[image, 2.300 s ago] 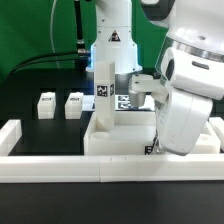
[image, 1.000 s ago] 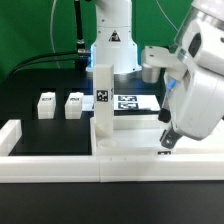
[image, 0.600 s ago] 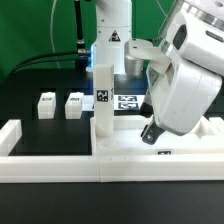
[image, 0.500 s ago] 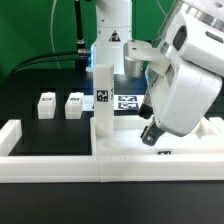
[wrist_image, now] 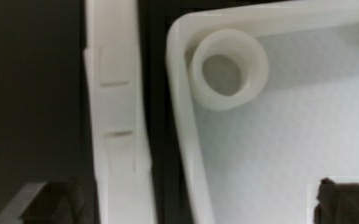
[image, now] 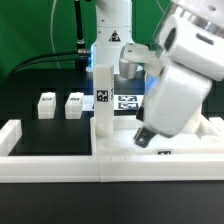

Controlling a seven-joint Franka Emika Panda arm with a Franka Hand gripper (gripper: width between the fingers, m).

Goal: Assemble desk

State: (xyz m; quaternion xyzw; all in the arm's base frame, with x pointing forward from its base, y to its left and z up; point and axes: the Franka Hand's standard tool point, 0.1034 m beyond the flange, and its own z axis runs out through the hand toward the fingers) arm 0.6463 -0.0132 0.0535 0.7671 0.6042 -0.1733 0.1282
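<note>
The desk's white tabletop panel lies flat against the front border wall. One square leg stands upright on its corner at the exterior view's left, a tag on its face. Two loose legs rest on the black table further left. My gripper hangs low over the panel, to the right of the upright leg, open and holding nothing. In the wrist view the gripper straddles the panel's rim, and a round screw socket shows in the panel's corner.
The long white border wall runs along the front, and it shows as a strip beside the panel. The marker board lies flat behind the panel. The arm's bulky white body hides the panel's right part.
The arm has swung toward the exterior view's left, bringing the gripper from the panel's middle nearer the upright leg. The jaws have opened. The panel has shifted slightly to the right.
</note>
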